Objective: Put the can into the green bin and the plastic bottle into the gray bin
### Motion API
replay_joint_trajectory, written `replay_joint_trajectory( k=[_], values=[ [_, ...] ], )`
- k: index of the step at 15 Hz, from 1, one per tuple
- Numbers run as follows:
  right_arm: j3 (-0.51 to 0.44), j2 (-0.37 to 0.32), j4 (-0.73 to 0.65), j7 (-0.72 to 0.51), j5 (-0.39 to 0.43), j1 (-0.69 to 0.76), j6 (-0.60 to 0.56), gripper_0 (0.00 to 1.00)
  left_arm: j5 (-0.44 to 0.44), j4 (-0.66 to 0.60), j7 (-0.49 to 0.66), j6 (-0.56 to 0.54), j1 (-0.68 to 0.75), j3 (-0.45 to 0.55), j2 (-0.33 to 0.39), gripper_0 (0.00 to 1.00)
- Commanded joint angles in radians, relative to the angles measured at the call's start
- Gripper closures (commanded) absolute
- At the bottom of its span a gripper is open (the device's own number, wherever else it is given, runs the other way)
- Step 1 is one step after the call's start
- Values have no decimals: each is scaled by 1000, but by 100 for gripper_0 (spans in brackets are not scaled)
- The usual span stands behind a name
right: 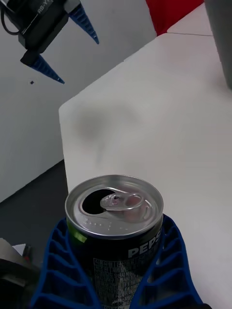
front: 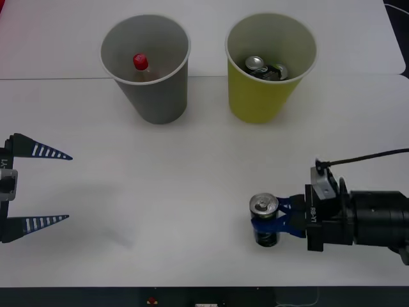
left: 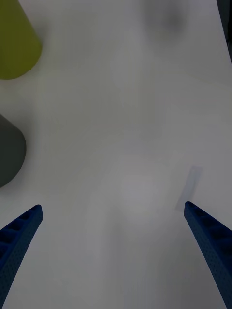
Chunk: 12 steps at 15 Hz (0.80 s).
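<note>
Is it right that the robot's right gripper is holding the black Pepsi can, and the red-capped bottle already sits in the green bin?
Not quite. The plastic bottle sits in the gray bin, as the front view shows. The right gripper does hold the can.

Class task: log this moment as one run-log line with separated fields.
right gripper: shut on can, off table | left gripper: open, idle | plastic bottle: in gray bin | green bin: holds another can

A lab-like test space: plain white table (front: 192, 185) before a bare gray wall (right: 29, 125).
</note>
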Motion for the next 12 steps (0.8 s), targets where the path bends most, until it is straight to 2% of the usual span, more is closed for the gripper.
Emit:
replay_joint_trajectory(
  k=[1, 2, 4, 7, 8, 10, 12],
  values=[
    [-59, -91, -130, -243, 12, 25, 59, 100, 0, 0, 0, 0, 0, 0, 0, 0],
    [-88, -110, -164, -327, 32, 31, 60, 100, 0, 0, 0, 0, 0, 0, 0, 0],
    [-210, -154, -267, -597, 123, 59, 56, 100, 0, 0, 0, 0, 0, 0, 0, 0],
    [-389, -153, -348, -947, 247, 67, -39, 100, 0, 0, 0, 0, 0, 0, 0, 0],
    [-441, -151, -359, -1033, 265, 61, -73, 100, 0, 0, 0, 0, 0, 0, 0, 0],
    [-506, -151, -354, -1131, 265, 33, -110, 100, 0, 0, 0, 0, 0, 0, 0, 0],
    [-541, -153, -296, -1146, 227, -36, -137, 100, 0, 0, 0, 0, 0, 0, 0, 0]
  ],
)
